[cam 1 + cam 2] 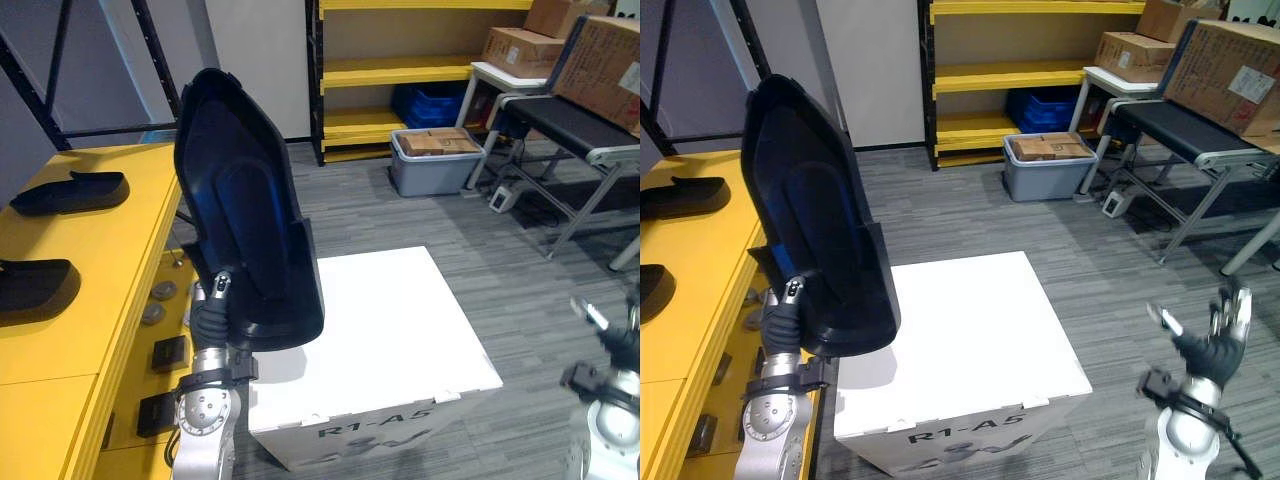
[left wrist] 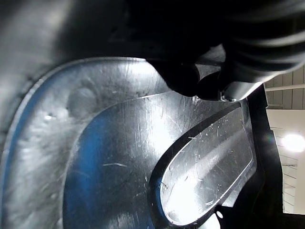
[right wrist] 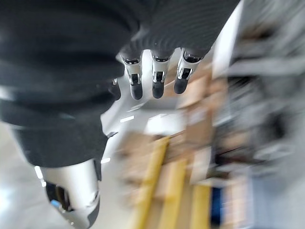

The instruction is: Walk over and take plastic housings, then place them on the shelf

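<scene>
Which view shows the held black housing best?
The left eye view: the whole housing stands upright, gripped by the left hand. The right eye view shows it similarly; the left wrist view, its glossy surface close.

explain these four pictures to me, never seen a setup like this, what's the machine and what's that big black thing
This is a humanoid robot seen through its own cameras. The two wide pictures come from a stereo camera on its head, looking down; the two close ones come from cameras on its wrists. Its left hand grips a large black plastic housing upright by its lower edge; the left wrist view shows that shell's glossy surface. Its right hand is open, holding nothing. Below stands a white rectangular box. On the yellow shelf at the robot's left lie two more black housings.
</scene>
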Tool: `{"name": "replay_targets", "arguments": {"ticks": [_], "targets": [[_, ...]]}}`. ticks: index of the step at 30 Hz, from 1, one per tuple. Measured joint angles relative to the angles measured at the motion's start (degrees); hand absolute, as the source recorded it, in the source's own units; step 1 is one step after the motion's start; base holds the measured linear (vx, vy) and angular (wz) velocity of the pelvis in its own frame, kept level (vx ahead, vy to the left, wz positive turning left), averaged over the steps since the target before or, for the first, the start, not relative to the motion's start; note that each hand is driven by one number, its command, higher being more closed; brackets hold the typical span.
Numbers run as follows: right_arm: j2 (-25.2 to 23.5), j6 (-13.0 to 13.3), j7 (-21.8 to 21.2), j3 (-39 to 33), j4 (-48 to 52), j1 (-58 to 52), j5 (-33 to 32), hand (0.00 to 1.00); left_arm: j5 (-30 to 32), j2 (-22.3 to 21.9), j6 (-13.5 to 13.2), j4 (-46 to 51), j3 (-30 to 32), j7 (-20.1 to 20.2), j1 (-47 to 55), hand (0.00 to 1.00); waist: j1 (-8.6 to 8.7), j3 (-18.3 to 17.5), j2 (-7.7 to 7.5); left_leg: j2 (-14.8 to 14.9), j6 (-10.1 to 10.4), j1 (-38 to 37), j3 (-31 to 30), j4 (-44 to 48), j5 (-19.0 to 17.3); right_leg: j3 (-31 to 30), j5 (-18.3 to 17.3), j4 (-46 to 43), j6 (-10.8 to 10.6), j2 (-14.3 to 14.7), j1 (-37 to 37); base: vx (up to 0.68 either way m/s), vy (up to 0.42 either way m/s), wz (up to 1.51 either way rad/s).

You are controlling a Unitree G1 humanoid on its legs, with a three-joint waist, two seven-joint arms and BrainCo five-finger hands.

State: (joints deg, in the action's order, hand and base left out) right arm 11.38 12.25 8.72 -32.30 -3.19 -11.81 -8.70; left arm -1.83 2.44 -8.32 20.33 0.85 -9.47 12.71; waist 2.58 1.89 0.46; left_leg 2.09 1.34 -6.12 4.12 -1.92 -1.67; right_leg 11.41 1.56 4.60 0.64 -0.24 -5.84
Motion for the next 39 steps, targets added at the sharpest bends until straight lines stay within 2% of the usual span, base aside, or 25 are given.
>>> {"name": "replay_targets", "arguments": {"ticks": [3,6,12,17,23,26,28,29,31,33,34,35,36,37,38,39], "targets": [[-0.2,-2.4,-1.5,-0.2,-12.6,-2.1,0.4,0.0,0.0,-0.4,-0.1,0.3,-0.1,1.2,1.9,1.0,0.1,0.0,0.37,0.0,0.0,0.0,0.1,0.1,-0.2,0.0,-0.2,-0.2,-0.2,0.0,0.0,0.0,0.0,0.0],[-2.7,-3.7,-3.0,0.0,-23.9,-2.9,0.3,0.0,-0.2,-1.3,-0.1,0.3,-0.1,2.5,3.4,1.0,0.09,0.4,0.95,0.0,0.0,-0.1,0.0,0.1,-0.3,0.0,-0.4,-0.4,-0.3,0.0,0.1,0.0,0.0,0.0],[-8.1,-5.2,-6.6,9.5,-39.6,-5.6,0.3,0.0,-0.3,-1.8,-0.1,0.3,-2.6,3.2,6.0,1.0,-0.54,0.5,0.93,0.2,0.0,-1.1,0.1,0.0,-0.4,0.0,-2.1,-3.2,-0.2,-0.2,0.2,0.0,0.0,0.0],[-9.7,-6.4,-9.1,15.1,-44.9,-6.1,2.5,0.0,-0.3,-2.2,-0.1,-0.1,-5.5,4.0,7.0,1.0,-1.33,0.3,0.9,-0.1,-0.4,-1.4,-0.1,0.1,-0.7,0.3,-2.6,-4.5,-0.4,-0.7,0.1,-0.01,0.009,0.03],[-8.3,-6.9,-9.9,19.1,-47.0,-5.4,6.3,0.0,-1.3,-1.2,0.0,-2.1,-7.4,4.9,7.3,1.0,-2.05,0.3,-0.36,-0.8,-0.5,-2.5,-3.6,-1.0,0.5,3.6,-3.6,-5.3,-0.6,-1.4,-1.6,-0.03,-0.009,0.31],[-6.4,-7.4,-10.0,22.9,-50.1,-3.2,9.0,0.0,-1.3,-1.0,0.0,-2.1,-8.8,4.9,6.8,1.0,-3.98,1.2,-0.96,-1.7,-0.6,-0.8,-8.9,-0.9,2.1,8.6,-5.0,-7.1,-0.9,-2.4,-1.5,-0.05,-0.039,0.94],[-5.2,-7.5,-9.9,25.4,-51.7,-1.5,9.9,0.0,-1.3,-1.2,0.0,-2.0,-9.5,4.6,5.2,1.0,-5.16,3.3,-1.43,-3.3,0.1,2.9,-14.5,1.1,3.2,15.2,-7.3,-10.9,-0.7,-4.5,-0.1,-0.08,-0.04,1.43],[-5.0,-7.5,-9.8,25.7,-52.4,-0.9,10.0,0.0,-1.3,-1.2,0.0,-1.8,-9.5,4.5,4.9,1.0,-5.34,3.6,-1.35,-3.2,0.2,4.1,-13.7,1.4,2.5,16.9,-7.5,-11.3,-0.7,-5.0,0.4,-0.11,-0.012,1.44],[-4.8,-7.6,-9.3,25.7,-53.1,0.9,10.2,0.0,-1.4,-1.2,0.0,-1.6,-9.3,3.7,4.0,1.0,-5.65,4.4,-1.79,-0.3,-0.5,7.9,-3.2,3.0,2.1,22.5,-7.5,-11.5,-0.6,-6.2,1.2,-0.09,0.02,1.39],[-4.3,-7.8,-8.8,25.7,-54.4,3.4,10.9,0.0,-1.6,-2.4,0.1,-1.6,-9.3,3.3,2.5,1.0,-5.18,5.5,-1.3,5.2,-1.5,12.8,13.6,15.7,-1.5,28.7,-7.6,-13.0,-0.5,-8.2,0.9,-0.02,0.096,1.39],[-4.2,-8.0,-8.6,25.7,-54.3,3.5,11.2,0.0,-1.7,-2.8,0.1,-1.6,-9.5,3.3,2.4,1.0,-5.07,5.5,-1.04,6.9,-2.9,13.2,16.8,19.0,-2.0,29.8,-7.7,-13.7,-0.7,-8.7,0.6,0.04,0.126,1.18],[-3.5,-8.8,-8.2,25.6,-54.2,3.2,11.3,0.0,-2.4,-3.1,0.0,-1.6,-10.9,3.3,1.4,1.0,-4.98,5.5,0.21,8.5,-4.3,14.0,21.1,23.0,-2.1,32.3,-8.8,-15.9,-1.8,-9.3,-0.3,0.05,0.119,1.5],[-3.4,-8.9,-8.2,25.7,-54.1,3.0,11.4,0.0,-2.6,-2.4,0.0,-1.7,-12.7,3.3,-1.2,1.0,-3.92,5.7,0.48,7.3,-5.4,15.6,23.5,23.9,-1.6,33.5,-10.3,-16.0,-1.6,-9.7,-0.7,0.03,0.117,1.71],[-3.5,-9.0,-8.3,25.7,-54.2,3.1,11.4,0.0,-2.6,-2.1,0.0,-1.8,-13.5,3.4,-2.7,1.0,-3.36,5.5,-0.02,5.6,-6.3,15.7,23.3,20.9,-0.9,33.8,-10.4,-14.7,-1.8,-9.7,-1.0,-0.04,0.114,2.08],[-4.3,-9.0,-8.2,25.1,-54.4,2.6,11.5,0.0,-2.8,-2.0,-0.2,-2.5,-15.1,3.3,-5.2,1.0,-2.17,5.4,-0.2,3.6,-8.8,13.1,25.0,16.4,-3.1,38.5,-9.0,-13.2,-2.4,-10.8,-1.9,0.0,0.123,1.98],[-3.8,-9.0,-8.2,24.5,-54.5,3.0,11.4,0.0,-3.5,-2.2,-0.5,-2.9,-16.7,3.2,-7.0,1.0,-1.67,5.1,1.23,4.7,-4.7,11.0,28.4,15.9,-5.5,42.2,-8.7,-14.2,-3.3,-10.5,-3.3,0.04,0.112,1.86]]}}
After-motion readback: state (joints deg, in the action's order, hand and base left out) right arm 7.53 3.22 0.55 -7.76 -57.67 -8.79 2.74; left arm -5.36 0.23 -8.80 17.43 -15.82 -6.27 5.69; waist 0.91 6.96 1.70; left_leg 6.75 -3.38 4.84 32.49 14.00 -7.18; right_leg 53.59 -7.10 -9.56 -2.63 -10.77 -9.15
